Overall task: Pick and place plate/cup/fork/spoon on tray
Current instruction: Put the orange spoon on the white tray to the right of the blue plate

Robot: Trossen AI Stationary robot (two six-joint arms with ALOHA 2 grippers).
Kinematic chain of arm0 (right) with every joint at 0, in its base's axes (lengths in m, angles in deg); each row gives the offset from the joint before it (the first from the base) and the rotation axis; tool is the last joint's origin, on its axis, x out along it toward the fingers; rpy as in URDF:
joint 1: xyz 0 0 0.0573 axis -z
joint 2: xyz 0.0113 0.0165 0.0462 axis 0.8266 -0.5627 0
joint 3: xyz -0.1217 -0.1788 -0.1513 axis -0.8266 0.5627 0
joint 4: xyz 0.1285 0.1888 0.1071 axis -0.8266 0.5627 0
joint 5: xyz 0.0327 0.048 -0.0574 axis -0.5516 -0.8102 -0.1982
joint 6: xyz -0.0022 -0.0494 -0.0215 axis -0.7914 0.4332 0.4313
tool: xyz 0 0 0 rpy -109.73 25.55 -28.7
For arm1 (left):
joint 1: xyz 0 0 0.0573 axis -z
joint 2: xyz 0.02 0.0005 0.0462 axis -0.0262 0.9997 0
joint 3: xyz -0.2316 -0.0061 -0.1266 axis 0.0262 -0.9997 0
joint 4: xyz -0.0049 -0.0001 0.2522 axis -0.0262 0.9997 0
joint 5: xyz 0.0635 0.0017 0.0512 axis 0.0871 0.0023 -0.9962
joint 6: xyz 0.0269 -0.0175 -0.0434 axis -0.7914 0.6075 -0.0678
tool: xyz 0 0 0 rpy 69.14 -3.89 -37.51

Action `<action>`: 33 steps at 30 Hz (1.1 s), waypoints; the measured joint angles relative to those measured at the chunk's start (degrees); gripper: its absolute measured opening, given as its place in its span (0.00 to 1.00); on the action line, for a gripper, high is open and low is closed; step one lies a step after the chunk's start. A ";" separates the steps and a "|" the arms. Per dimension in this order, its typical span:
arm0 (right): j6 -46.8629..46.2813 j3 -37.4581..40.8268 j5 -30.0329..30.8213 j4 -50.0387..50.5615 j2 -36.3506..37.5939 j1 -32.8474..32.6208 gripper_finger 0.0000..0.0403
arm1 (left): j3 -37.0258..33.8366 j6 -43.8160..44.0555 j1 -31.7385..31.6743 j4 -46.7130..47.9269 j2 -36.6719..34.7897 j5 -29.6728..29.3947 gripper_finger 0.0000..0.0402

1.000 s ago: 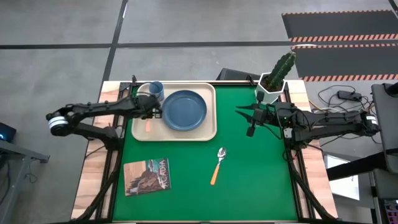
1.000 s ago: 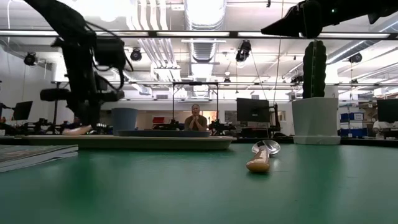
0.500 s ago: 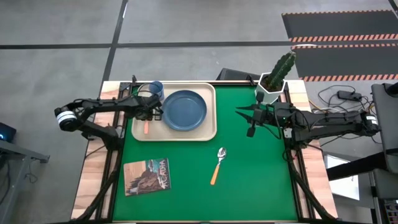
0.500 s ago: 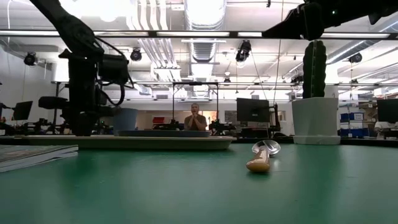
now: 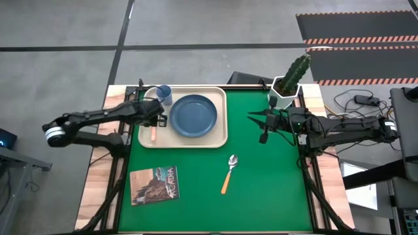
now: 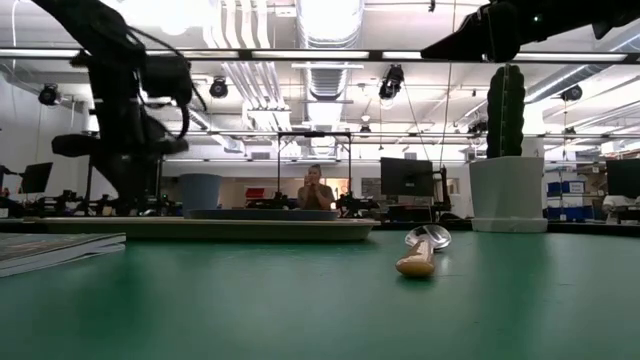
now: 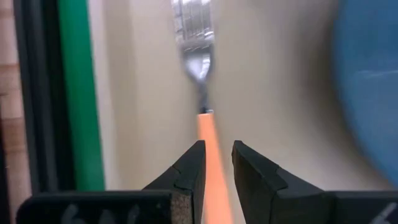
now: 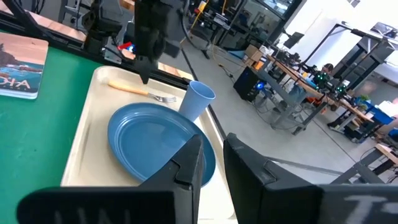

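Note:
The dark blue plate (image 5: 194, 116) and the light blue cup (image 5: 163, 94) stand on the cream tray (image 5: 219, 140). The fork (image 5: 153, 132) lies flat on the tray's left part, left of the plate; its orange handle (image 7: 211, 140) and tines (image 7: 194, 37) show in the left wrist view. My left gripper (image 7: 217, 152) points down just above the handle, open by a narrow gap and empty; it also shows in the right wrist view (image 8: 144, 78). The spoon (image 5: 228, 173) lies on the green mat, near the table's middle. My right gripper (image 5: 263, 137) hangs over the mat's far right, narrowly open (image 8: 213, 146) and empty.
A picture-covered booklet (image 5: 154, 185) lies on the mat at the near left. A white pot with a cactus (image 5: 285, 91) stands at the far right corner, beside my right arm. People sit in the room behind the table (image 6: 315, 190).
My left gripper has dipped toward the tray's left part and then risen a little above the fork, which lies on the tray. My right arm has kept still.

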 joint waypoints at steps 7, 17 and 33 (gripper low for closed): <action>-0.52 -0.48 0.00 0.61 -0.02 0.00 0.13 | 0.04 0.58 4.22 -1.24 -10.14 0.01 0.15; -0.58 -0.50 0.00 1.05 -0.02 0.00 0.13 | 0.22 2.42 14.24 -17.53 -15.17 -0.75 0.15; 4.26 -0.59 0.00 -2.38 0.00 0.00 0.13 | 0.28 -6.37 34.73 -59.22 2.24 -7.09 0.15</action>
